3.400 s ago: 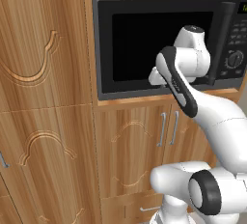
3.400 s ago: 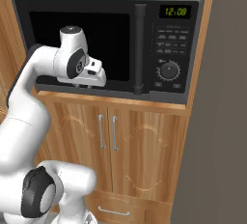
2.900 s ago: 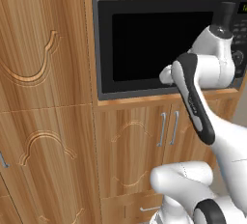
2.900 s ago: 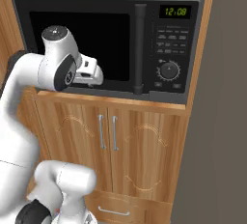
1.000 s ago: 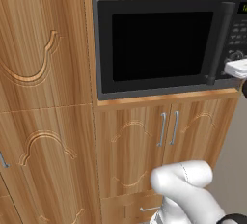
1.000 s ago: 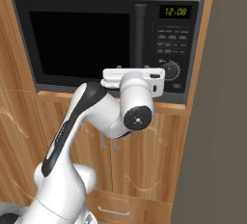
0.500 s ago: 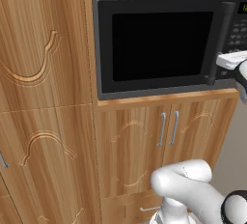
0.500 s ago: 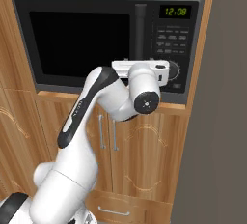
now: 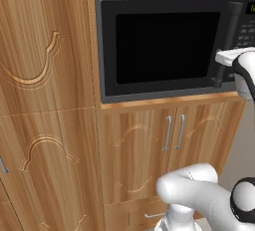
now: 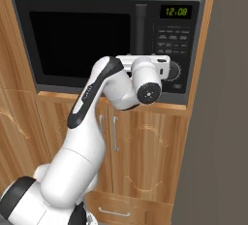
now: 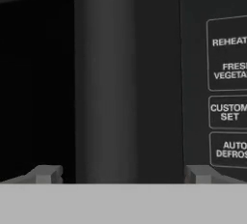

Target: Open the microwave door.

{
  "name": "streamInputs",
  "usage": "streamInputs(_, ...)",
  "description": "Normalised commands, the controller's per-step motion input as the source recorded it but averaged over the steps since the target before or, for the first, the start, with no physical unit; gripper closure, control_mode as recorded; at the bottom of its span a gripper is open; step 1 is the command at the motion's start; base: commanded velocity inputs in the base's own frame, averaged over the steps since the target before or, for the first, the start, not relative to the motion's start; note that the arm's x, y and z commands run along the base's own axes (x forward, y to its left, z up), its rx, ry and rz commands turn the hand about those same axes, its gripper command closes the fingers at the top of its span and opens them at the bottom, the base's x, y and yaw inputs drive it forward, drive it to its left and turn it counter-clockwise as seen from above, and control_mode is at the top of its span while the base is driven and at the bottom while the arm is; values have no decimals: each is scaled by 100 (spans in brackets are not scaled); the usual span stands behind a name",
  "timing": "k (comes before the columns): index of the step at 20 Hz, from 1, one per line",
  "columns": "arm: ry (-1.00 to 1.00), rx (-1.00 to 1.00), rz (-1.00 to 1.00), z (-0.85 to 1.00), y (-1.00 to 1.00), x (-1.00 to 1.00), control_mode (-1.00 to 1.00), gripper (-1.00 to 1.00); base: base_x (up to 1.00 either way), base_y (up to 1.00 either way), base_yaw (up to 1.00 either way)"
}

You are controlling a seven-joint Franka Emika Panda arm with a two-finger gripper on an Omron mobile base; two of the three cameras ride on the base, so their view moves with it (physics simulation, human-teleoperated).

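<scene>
The microwave (image 10: 180,49) sits in a wooden wall unit, its green display (image 10: 176,11) at top right. The microwave door (image 9: 164,46) is closed, flush with the front, and has a big black window. Its vertical bar handle (image 9: 230,26) (image 10: 141,25) fills the middle of the hand view as a grey column (image 11: 108,73). My gripper (image 11: 121,175) is open, with one fingertip (image 11: 46,174) left of the bar and the other right of it, close in. From the left base view the hand (image 9: 226,57) reaches the handle's lower half. The wrist (image 10: 147,86) hides the fingers and part of the knob.
Two wooden cabinet doors with slim silver handles (image 9: 167,133) (image 10: 115,132) lie under the microwave, above a drawer (image 10: 114,212). A tall carved wood panel (image 9: 45,100) stands to the left. A grey wall (image 10: 223,122) bounds the right side. The button panel (image 11: 226,97) is just right of the handle.
The arm has swung from the left of the door across the window to the handle on the right. Over the last second the hand rose slightly and closed in on the bar.
</scene>
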Motion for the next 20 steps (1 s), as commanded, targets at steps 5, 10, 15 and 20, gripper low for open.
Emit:
streamInputs(5, 0, 0, 0, 0, 0, 39, -100, 100, 0, 0, 0)
streamInputs(10, 0, 0, 1, 0, 0, 4, -100, 100, 0, 0, 0)
streamInputs(15, -1, 0, 0, 0, 0, -20, -100, 100, 0, 0, 0)
streamInputs(20, -6, 0, 0, 0, 0, -81, -100, 100, 0, 0, 0)
